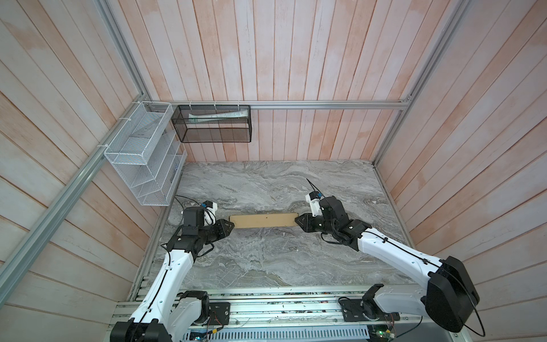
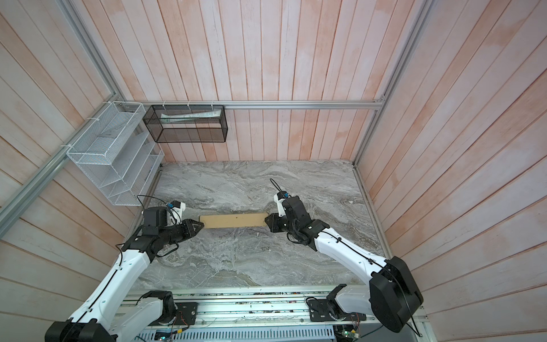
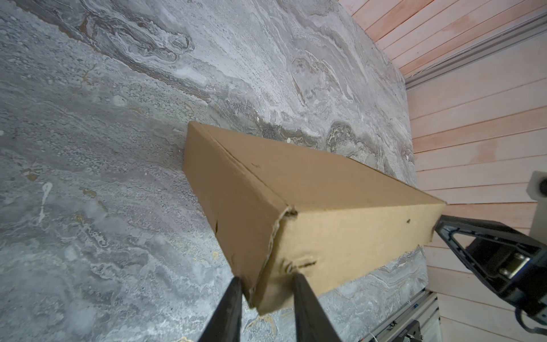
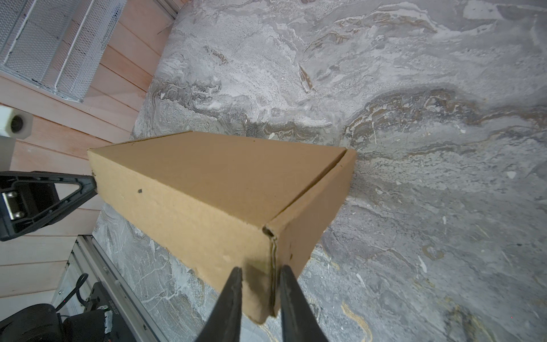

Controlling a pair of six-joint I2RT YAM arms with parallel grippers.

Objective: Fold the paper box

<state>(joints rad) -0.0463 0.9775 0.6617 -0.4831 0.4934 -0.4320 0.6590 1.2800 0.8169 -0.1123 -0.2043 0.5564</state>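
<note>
Marble tabletop: closed paper box betw. L gripper & R gripper, jaws narrow, each pinching an end corner.

White mesh rack and black mesh basket hang above the marble tabletop

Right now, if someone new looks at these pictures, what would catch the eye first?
The folded tan paper box stands out first, near the middle of the grey marble table. The left gripper and the right gripper each pinch one end of it, facing each other. At the back left, a white wire basket and a black mesh basket hang by the wall.
</note>
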